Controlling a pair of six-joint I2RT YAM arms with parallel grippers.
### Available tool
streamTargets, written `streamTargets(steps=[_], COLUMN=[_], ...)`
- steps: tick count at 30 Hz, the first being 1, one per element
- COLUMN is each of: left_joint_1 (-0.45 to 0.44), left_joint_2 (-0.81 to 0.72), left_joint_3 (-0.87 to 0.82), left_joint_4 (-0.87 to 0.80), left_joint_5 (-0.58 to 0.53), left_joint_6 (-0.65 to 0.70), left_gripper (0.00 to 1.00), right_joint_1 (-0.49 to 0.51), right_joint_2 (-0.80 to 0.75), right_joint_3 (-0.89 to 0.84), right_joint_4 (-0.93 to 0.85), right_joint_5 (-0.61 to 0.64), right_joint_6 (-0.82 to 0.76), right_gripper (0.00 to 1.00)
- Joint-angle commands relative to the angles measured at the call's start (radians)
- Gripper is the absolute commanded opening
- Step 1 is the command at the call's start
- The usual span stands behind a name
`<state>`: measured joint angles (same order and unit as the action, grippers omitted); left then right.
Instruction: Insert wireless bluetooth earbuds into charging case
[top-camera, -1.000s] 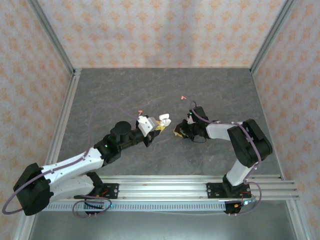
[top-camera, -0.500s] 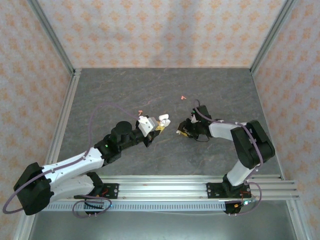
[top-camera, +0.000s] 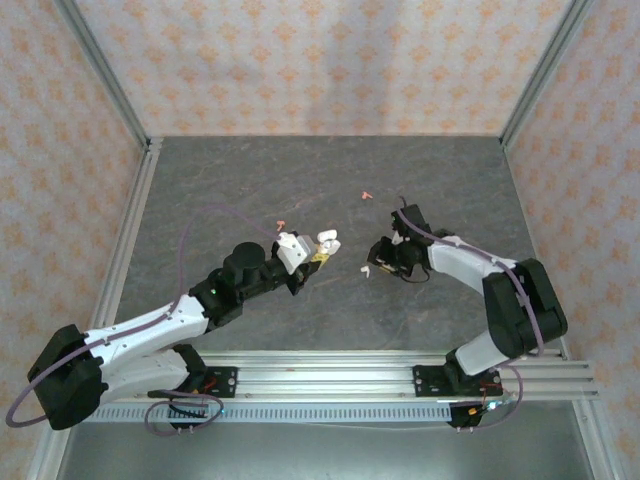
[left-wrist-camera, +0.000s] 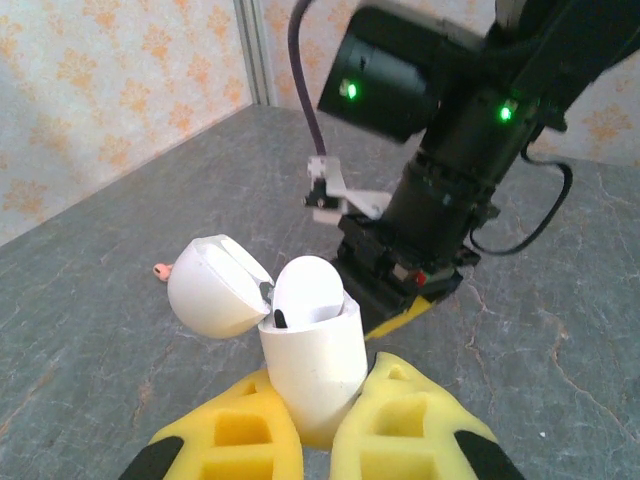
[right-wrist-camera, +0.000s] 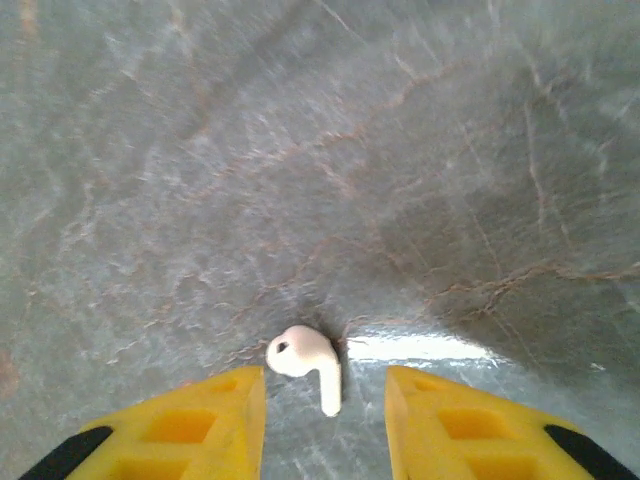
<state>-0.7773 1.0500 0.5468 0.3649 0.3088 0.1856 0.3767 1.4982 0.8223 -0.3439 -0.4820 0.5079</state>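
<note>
The charging case (left-wrist-camera: 310, 360) and earbud (right-wrist-camera: 300, 357) are white, fingers (right-wrist-camera: 215, 425) yellow, table (top-camera: 300, 180) veined grey, walls (top-camera: 300, 60) peach-flowered.

Charging case (left-wrist-camera: 310, 365) sits pinched betw. the left tool's (left-wrist-camera: 318, 445) fingers near worktop (top-camera: 250, 170) centre, lid tipped open to the left in the left wrist view. Near earbud (right-wrist-camera: 303, 357) lies on the worktop right of the case & closer to the arm bases, just left of the right tool's (right-wrist-camera: 325, 420) parted fingers, touching neither. Back-left earbud (top-camera: 281, 224) lies behind-left of the case; back-right earbud (top-camera: 367, 195) lies behind the right tool.
</note>
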Motion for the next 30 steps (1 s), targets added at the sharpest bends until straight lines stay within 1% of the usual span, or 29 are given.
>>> streamTargets(steps=[1, 6, 10, 11, 13, 16, 22, 30], left_joint_1=[-0.002, -0.002, -0.002, -0.002, -0.002, -0.002, -0.001, -0.002], left_joint_2=[-0.013, -0.029, -0.056, -0.061, -0.071, -0.093, -0.173, -0.253], left_joint_3=[0.008, -0.009, -0.082, -0.086, -0.081, -0.070, -0.065, -0.109], left_joint_4=[-0.003, 0.010, 0.171, 0.187, 0.181, 0.150, 0.028, -0.016], left_joint_5=[-0.005, 0.013, 0.110, 0.132, 0.178, 0.212, 0.199, 0.154], left_joint_6=[0.025, 0.026, 0.004, -0.001, -0.004, -0.003, 0.031, 0.032], left_gripper=[0.00, 0.00, 0.00, 0.00, 0.00, 0.00, 0.00, 0.00], right_joint_1=[0.011, 0.066, 0.114, 0.126, 0.148, 0.172, 0.209, 0.213], right_joint_2=[-0.044, 0.007, 0.091, 0.104, 0.133, 0.185, 0.280, 0.347], right_joint_3=[0.088, 0.195, 0.274, 0.287, 0.317, 0.360, 0.427, 0.468], right_joint_4=[-0.172, -0.317, -0.407, -0.416, -0.437, -0.475, -0.539, -0.536], right_joint_5=[0.090, 0.141, 0.161, 0.160, 0.184, 0.233, 0.294, 0.311], right_joint_6=[-0.125, -0.216, -0.188, -0.183, -0.181, -0.199, -0.228, -0.253], right_gripper=[0.40, 0.44, 0.48, 0.49, 0.51, 0.51, 0.49, 0.44])
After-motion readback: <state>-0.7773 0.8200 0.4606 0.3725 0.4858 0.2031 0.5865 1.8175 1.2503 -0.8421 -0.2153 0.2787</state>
